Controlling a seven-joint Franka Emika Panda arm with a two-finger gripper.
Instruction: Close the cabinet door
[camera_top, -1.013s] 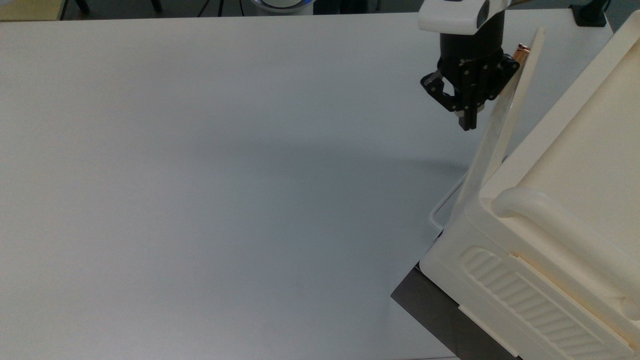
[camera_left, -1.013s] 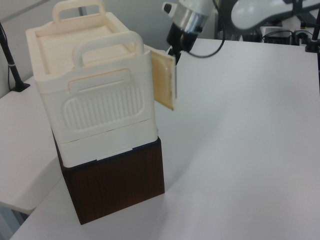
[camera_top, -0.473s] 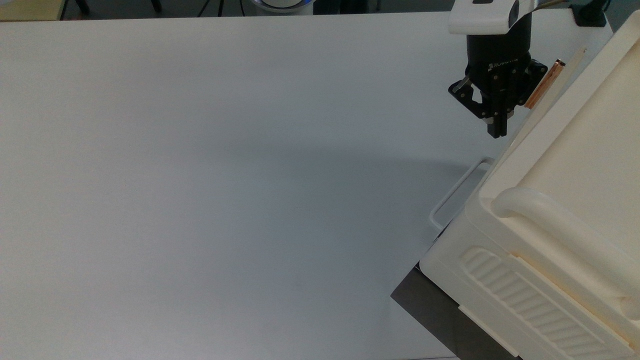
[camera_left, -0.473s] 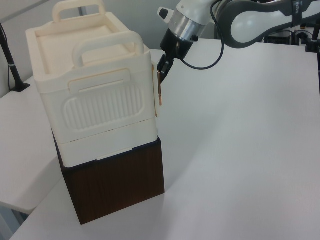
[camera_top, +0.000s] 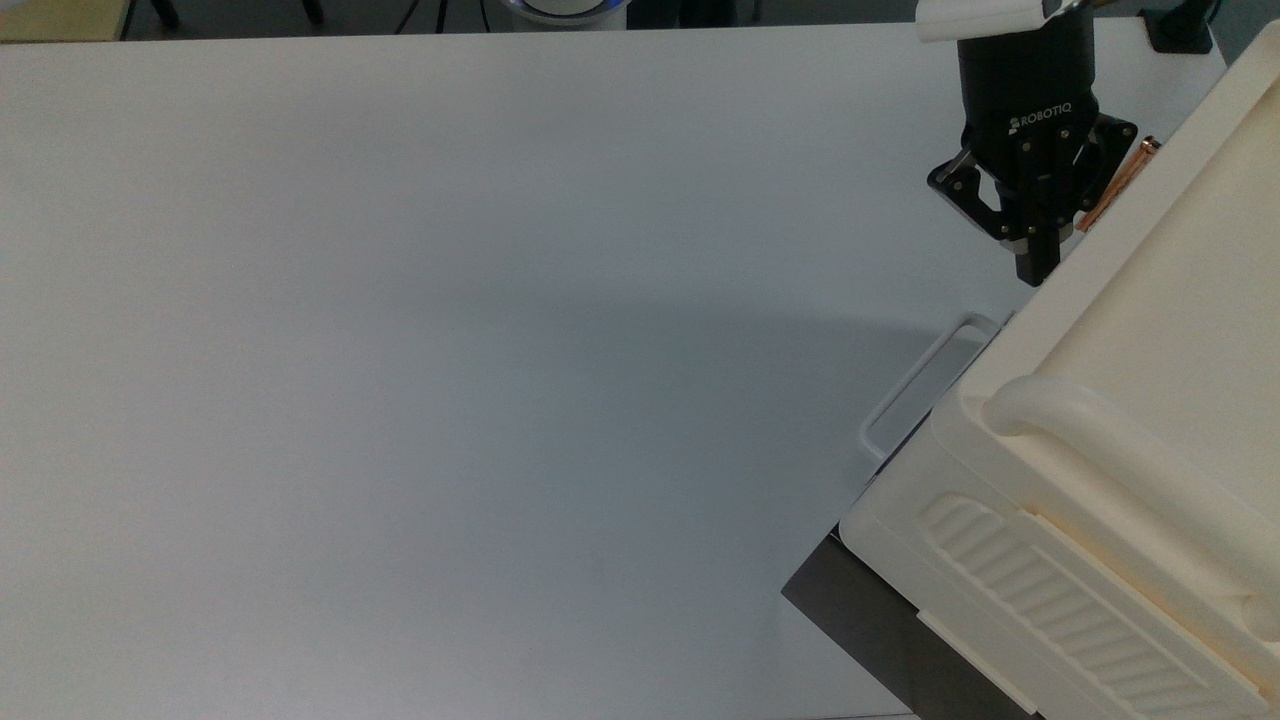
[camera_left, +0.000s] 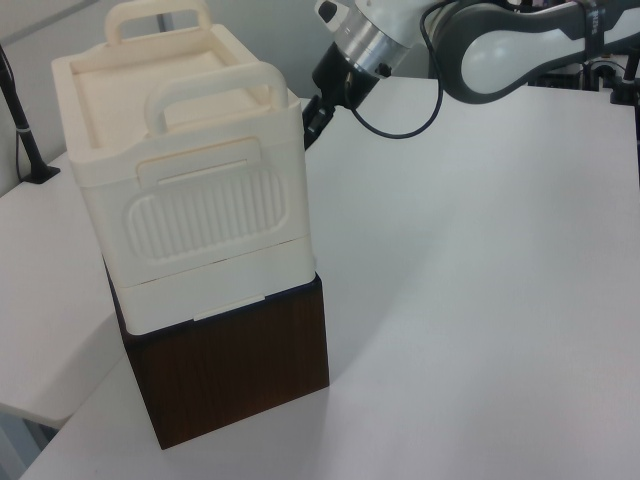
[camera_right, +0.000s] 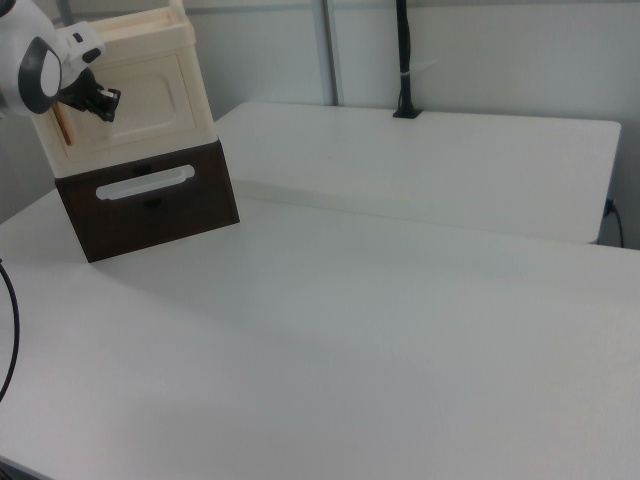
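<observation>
One cabinet (camera_left: 190, 190), one door (camera_right: 135, 95) seemingly flush, one tool (camera_top: 1037, 265) fingers together, empty.

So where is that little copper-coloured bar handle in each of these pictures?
Top view: the copper bar handle is at upper right, a slanted sliver between the black end effector and the cream cabinet.
Left view: I cannot make it out; the end effector meets the cabinet's upper right corner.
Right view: upper left, a thin orange line on the cabinet's front.
Shared landmark: the end effector beside it.
</observation>
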